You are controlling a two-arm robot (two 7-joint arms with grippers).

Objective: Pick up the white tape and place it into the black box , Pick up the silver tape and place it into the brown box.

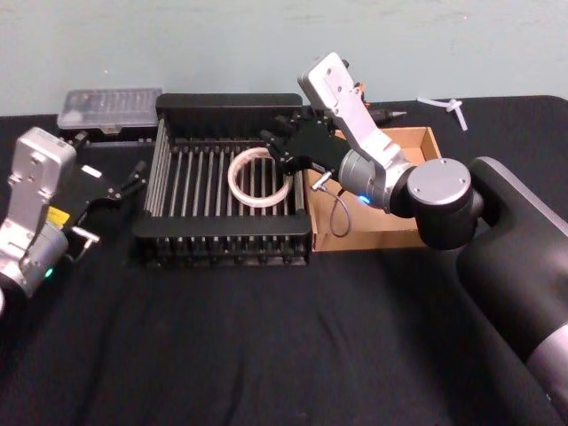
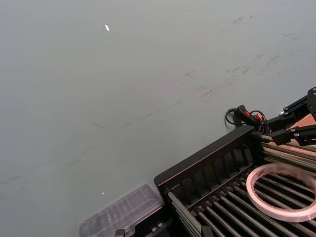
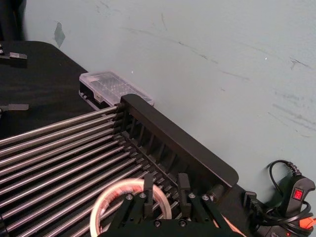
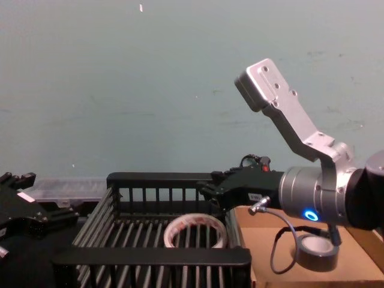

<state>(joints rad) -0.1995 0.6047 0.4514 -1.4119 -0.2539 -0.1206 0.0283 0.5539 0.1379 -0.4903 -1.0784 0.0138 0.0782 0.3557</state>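
The white tape [image 1: 258, 180] lies on the bars inside the black box [image 1: 222, 238], toward its right side, one edge raised. Directly over its right edge hangs the right gripper [image 1: 278, 147], jaws parted and holding nothing; the right wrist view shows the two fingers [image 3: 148, 188] apart just above the ring [image 3: 129, 199], not touching it. The chest view adds what the head view hides behind the arm: the silver tape [image 4: 314, 250] stands on the floor of the brown box [image 4: 300, 273], just right of the black one. From the head view only the cardboard walls [image 1: 417, 140] show around the arm.

One roll of each tape, one box of each kind. At the black box's back-left corner sits a clear plastic case [image 1: 108, 110], and the left wrist view catches a red-buttoned switch with a coiled cable [image 2: 243, 114] at the far corner.

The left gripper [image 1: 111, 182] rests at the counter's [image 1: 222, 355] left edge, close beside the black box, its jaws spread and empty.
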